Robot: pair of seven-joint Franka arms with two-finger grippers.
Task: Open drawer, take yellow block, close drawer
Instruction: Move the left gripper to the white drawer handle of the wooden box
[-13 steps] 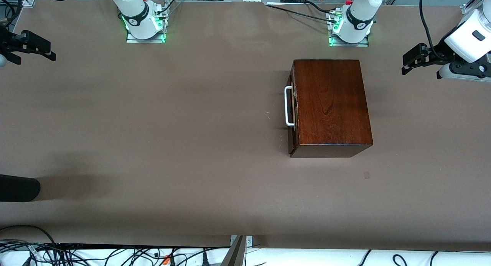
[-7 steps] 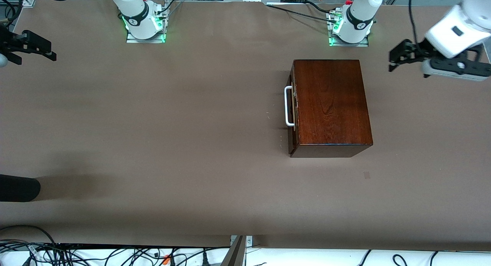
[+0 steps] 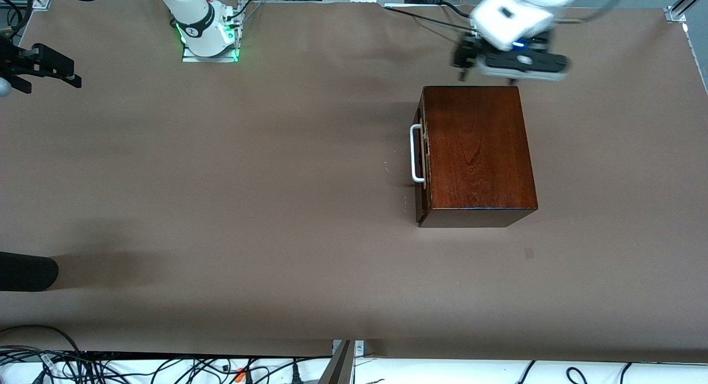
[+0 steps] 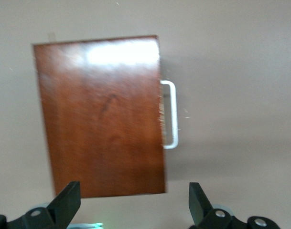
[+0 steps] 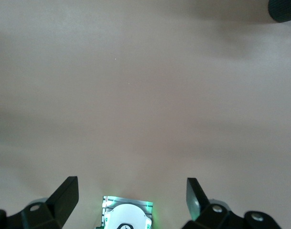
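Looking down from the front camera, we see the box resting on the brown desk, toward the left arm's end. Its drawer is shut flush, and the white handle on the drawer front faces the right arm's end of the desk. We see no yellow block in any view.

We find the left hand in the air over the desk at the box's edge nearest the robot bases. In the left wrist view its fingers stand wide apart, released and holding nothing, with the box top and handle below them.

We note the right hand waiting over the desk's edge at the right arm's end, its fingers likewise spread and empty above bare desk.
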